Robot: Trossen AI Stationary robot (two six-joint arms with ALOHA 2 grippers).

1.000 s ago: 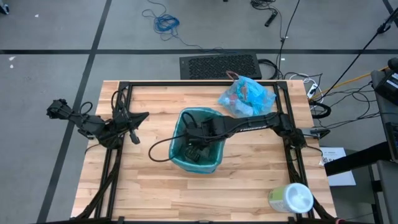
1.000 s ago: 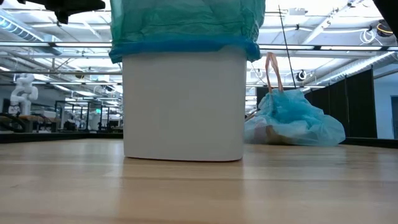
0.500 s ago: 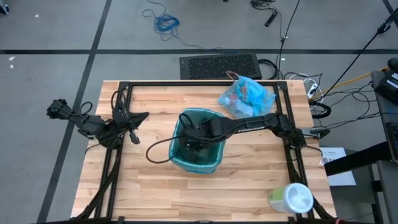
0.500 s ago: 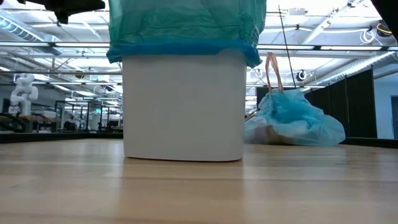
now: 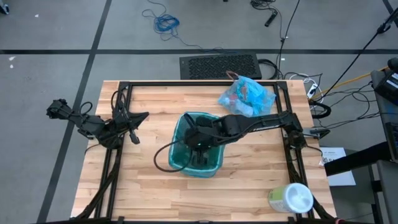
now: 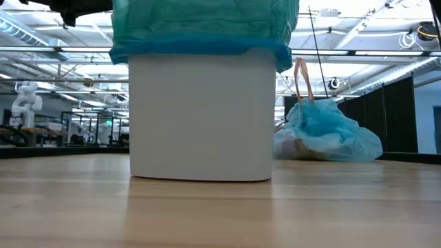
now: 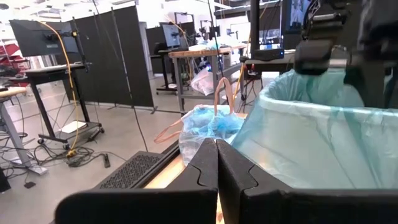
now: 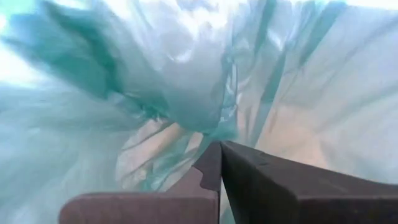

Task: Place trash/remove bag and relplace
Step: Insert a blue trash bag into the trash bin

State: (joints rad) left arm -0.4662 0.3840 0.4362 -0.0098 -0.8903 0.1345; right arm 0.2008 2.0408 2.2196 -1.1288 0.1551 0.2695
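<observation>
A white bin (image 6: pixel 200 114) stands mid-table, lined with a teal-green plastic bag (image 5: pixel 186 134) whose top is folded over the rim (image 6: pixel 200 48). My right gripper (image 8: pixel 219 149) is shut and reaches down into the bin from the table's right, with its tips at the liner's inner wall. The light-blue bag (image 5: pixel 247 96) lies bunched on the table at the far right, and brown and reddish trash shows through it. My left gripper (image 7: pixel 217 149) waits shut and level over the table's left side (image 5: pixel 140 117), pointing toward the bin. My right gripper meets the teal-green liner's inner wall (image 8: pixel 217 124) with its shut fingertips, slanting down from the table's right into the bin. Folds of the plastic run together at the tips. I cannot tell whether a fold is pinched between them or only pressed.
A white-and-green wipes tub (image 5: pixel 291 199) lies at the near right corner. Black frame rails (image 5: pixel 199 84) run along the table's far, left and right sides. A cable loop (image 5: pixel 163 158) hangs from the right arm beside the bin. Bare wood (image 5: pixel 143 193) lies near left.
My right gripper has risen inside the bin and rolled about its own line. The bin with its liner has slid a little toward the table's near edge and turned slightly. The light-blue bag has stayed where it was.
</observation>
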